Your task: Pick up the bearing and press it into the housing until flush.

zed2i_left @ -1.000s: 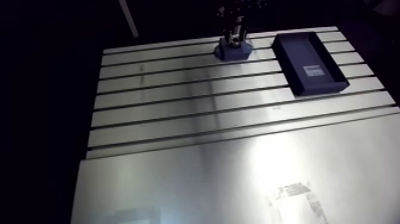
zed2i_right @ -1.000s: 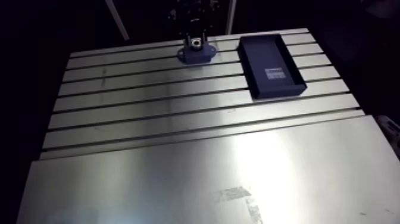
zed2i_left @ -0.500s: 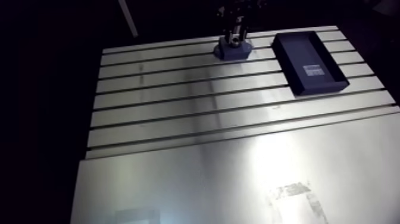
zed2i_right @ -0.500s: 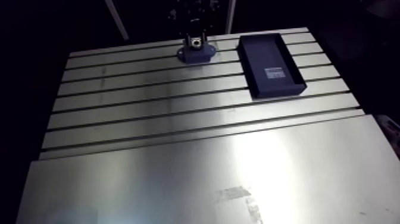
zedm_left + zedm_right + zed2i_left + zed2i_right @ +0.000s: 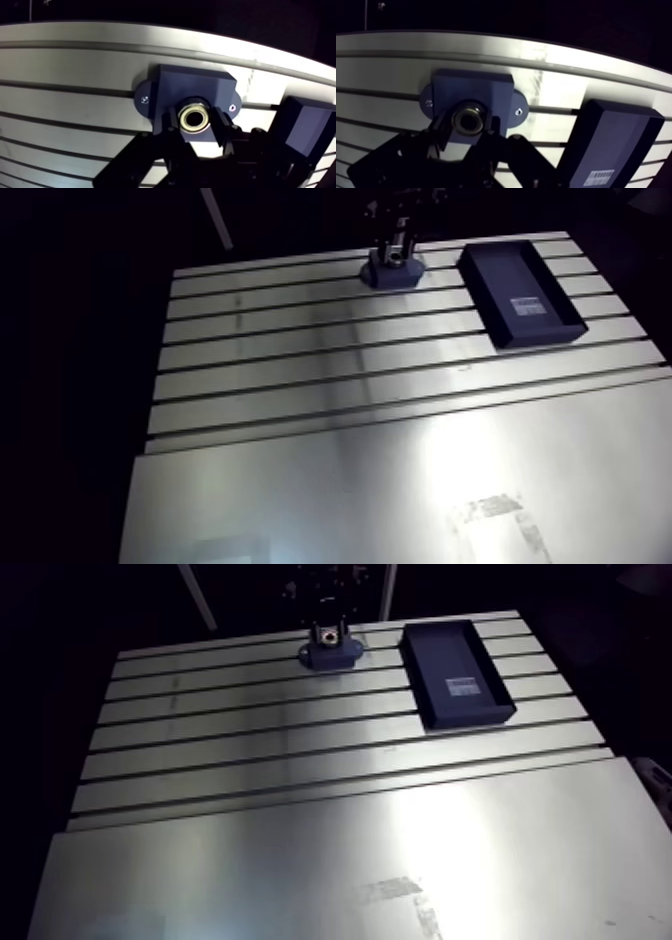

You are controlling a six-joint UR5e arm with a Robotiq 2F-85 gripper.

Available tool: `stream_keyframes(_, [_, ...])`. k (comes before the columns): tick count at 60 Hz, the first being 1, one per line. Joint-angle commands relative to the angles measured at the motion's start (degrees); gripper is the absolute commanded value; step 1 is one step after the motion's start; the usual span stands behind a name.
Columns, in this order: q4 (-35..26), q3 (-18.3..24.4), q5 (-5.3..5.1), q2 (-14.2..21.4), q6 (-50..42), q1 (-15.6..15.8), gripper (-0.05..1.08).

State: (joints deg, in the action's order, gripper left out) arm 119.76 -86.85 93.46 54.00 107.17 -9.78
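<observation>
The dark blue housing (image 5: 197, 86) sits at the table's far edge, with a flange and screw on each side. In the wrist view the bearing (image 5: 194, 118), a metal ring with a dark bore, is pinched between my two fingers (image 5: 172, 122). It sits over the middle of the housing block. My gripper (image 5: 195, 123) is shut on it. Whether the bearing sits in the bore or just above it is hidden. In the arm view the gripper (image 5: 398, 250) comes straight down onto the housing (image 5: 392, 274).
A dark blue rectangular tray (image 5: 520, 293) with a white barcode label lies to the right of the housing, close beside the gripper (image 5: 616, 145). The slotted aluminium table (image 5: 300, 368) stretches toward me, ending in a smooth plate (image 5: 400, 488).
</observation>
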Motion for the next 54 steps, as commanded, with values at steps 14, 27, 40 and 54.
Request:
stream_keyframes(14, [0.0, -0.11, 0.01, 0.0, 0.03, -0.24, 0.71])
stream_keyframes(27, [0.0, -0.1, 0.1, 0.09, 0.11, -0.25, 0.71])
stream_keyframes(40, [0.0, -0.03, 0.01, 0.09, 0.02, -0.15, 0.71])
stream_keyframes(54, [0.0, -0.02, 0.01, 0.09, 0.02, -0.06, 0.71])
